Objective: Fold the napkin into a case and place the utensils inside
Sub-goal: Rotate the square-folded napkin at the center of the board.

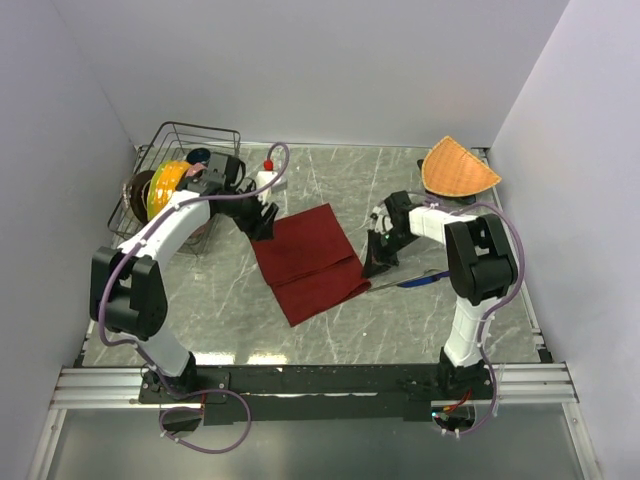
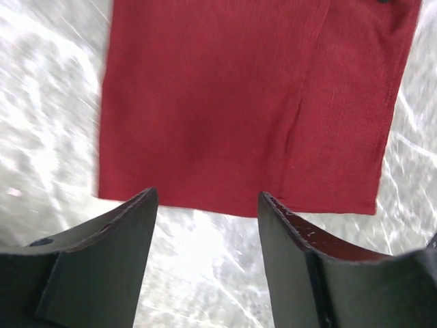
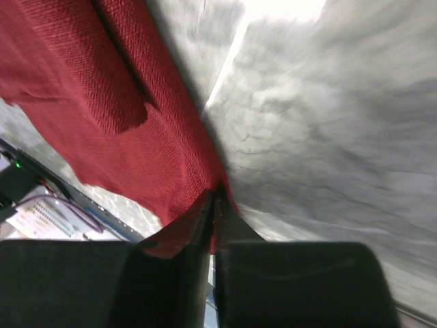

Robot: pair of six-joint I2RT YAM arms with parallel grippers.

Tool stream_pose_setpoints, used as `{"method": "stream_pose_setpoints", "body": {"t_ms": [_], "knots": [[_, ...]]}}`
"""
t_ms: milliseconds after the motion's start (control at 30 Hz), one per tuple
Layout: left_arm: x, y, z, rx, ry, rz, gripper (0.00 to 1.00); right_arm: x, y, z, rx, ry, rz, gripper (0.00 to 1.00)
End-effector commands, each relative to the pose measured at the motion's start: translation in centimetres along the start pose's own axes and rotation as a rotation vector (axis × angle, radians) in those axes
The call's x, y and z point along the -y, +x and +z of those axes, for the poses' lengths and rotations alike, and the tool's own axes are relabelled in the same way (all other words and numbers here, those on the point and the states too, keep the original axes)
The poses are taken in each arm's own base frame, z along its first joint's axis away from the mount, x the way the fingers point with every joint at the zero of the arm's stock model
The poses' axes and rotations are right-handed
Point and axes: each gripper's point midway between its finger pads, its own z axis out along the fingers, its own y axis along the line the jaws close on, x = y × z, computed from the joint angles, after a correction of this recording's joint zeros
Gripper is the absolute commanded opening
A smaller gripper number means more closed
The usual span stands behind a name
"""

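The dark red napkin (image 1: 310, 260) lies folded on the marble table, with a fold line along its length (image 2: 239, 102). My left gripper (image 1: 262, 222) stands open at its far left edge; in the left wrist view the jaws (image 2: 208, 205) hang over bare table just off the cloth's hem, with nothing between them. My right gripper (image 1: 378, 262) is at the napkin's right edge, and in the right wrist view it (image 3: 217, 198) is shut on the cloth (image 3: 102, 102), pinching its edge. The blue knife (image 1: 420, 279) lies just right of that gripper. I cannot make out the fork clearly.
A wire dish rack (image 1: 222, 131) with coloured plates (image 1: 165, 185) stands at the back left, behind the left arm. The left arm's white wrist camera with a red plug (image 1: 266, 175) sits beside it. An orange woven fan-shaped mat (image 1: 458, 168) lies at the back right. White walls enclose the table.
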Motion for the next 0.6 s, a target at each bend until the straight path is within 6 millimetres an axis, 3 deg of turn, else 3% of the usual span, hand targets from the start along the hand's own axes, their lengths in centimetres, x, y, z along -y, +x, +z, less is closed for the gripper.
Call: {"method": "stream_pose_setpoints", "body": {"t_ms": [0,133,167,200,233,267,333,567], "knots": [[1.9,0.8,-0.6,0.032,0.045,0.055,0.64,-1.0,3.4,1.2,-0.071,-0.014,-0.032,0.02],[3.1,2.0,-0.4,0.049,0.057,0.092,0.58,-3.4,7.5,2.0,-0.143,-0.071,-0.08,0.0],[3.3,3.2,0.1,0.027,0.052,0.097,0.56,-3.5,7.8,1.9,-0.136,-0.065,-0.089,0.02],[3.7,2.8,0.3,0.041,0.049,0.152,0.56,-3.5,8.2,1.8,-0.134,-0.059,-0.099,0.06],[4.0,3.1,0.5,0.038,0.049,0.18,0.55,-3.7,8.1,1.4,-0.124,-0.063,-0.104,0.16],[4.3,4.3,1.0,0.011,0.04,0.198,0.55,-3.7,7.9,1.2,-0.119,-0.056,-0.105,0.19],[4.9,4.6,2.0,0.015,0.033,0.28,0.55,-3.9,7.7,0.4,-0.125,-0.046,-0.117,0.23],[6.0,4.7,5.0,0.004,0.011,0.493,0.56,-4.2,6.0,-2.3,-0.081,-0.055,-0.099,0.29]]}}
